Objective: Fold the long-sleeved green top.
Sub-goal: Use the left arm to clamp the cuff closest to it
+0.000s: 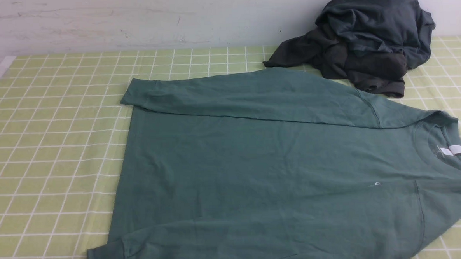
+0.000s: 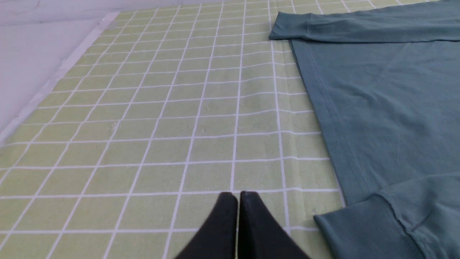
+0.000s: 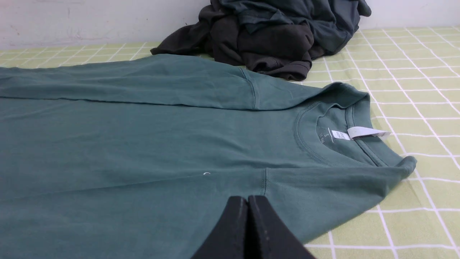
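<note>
The green long-sleeved top point(image 1: 263, 171) lies flat across the checked cloth, neck and white label point(image 1: 455, 150) to the right, hem to the left. Both sleeves are folded over the body: the far one point(image 1: 229, 96) along the back edge, the near one point(image 3: 323, 187) along the front. My left gripper point(image 2: 238, 195) is shut and empty over bare cloth, left of the hem point(image 2: 334, 118) and the near cuff point(image 2: 363, 230). My right gripper point(image 3: 247, 198) is shut and empty, held up in front of the top's near side. Neither gripper shows in the front view.
A dark charcoal heap of clothes point(image 1: 366, 38) sits at the back right against the wall, touching the top's far shoulder. The green checked tablecloth point(image 1: 52, 145) covers the table; its left edge point(image 2: 54, 79) borders a pale surface.
</note>
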`<state>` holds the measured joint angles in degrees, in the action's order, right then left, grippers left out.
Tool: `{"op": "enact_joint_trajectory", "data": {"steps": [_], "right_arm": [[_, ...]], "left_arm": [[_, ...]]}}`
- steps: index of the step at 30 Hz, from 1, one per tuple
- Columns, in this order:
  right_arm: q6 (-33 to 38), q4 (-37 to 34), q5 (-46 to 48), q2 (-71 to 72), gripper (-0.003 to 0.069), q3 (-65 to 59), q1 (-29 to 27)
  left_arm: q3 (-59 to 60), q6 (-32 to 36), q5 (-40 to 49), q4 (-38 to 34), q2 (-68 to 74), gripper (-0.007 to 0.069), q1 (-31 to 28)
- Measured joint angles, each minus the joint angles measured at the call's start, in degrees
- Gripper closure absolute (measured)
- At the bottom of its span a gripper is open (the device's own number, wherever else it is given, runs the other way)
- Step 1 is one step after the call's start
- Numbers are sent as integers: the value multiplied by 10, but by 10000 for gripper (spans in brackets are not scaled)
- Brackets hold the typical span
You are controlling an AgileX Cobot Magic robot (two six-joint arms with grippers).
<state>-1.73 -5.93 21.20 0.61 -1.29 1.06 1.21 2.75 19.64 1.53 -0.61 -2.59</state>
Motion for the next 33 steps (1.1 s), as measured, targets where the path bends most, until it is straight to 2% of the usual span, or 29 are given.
{"op": "enact_joint_trajectory", "data": {"steps": [20,33], "right_arm": [[0,0,0,0,673,0,0],[0,0,0,0,673,0,0]], "left_arm": [[0,0,0,0,0,628,0],[0,0,0,0,0,628,27]]}}
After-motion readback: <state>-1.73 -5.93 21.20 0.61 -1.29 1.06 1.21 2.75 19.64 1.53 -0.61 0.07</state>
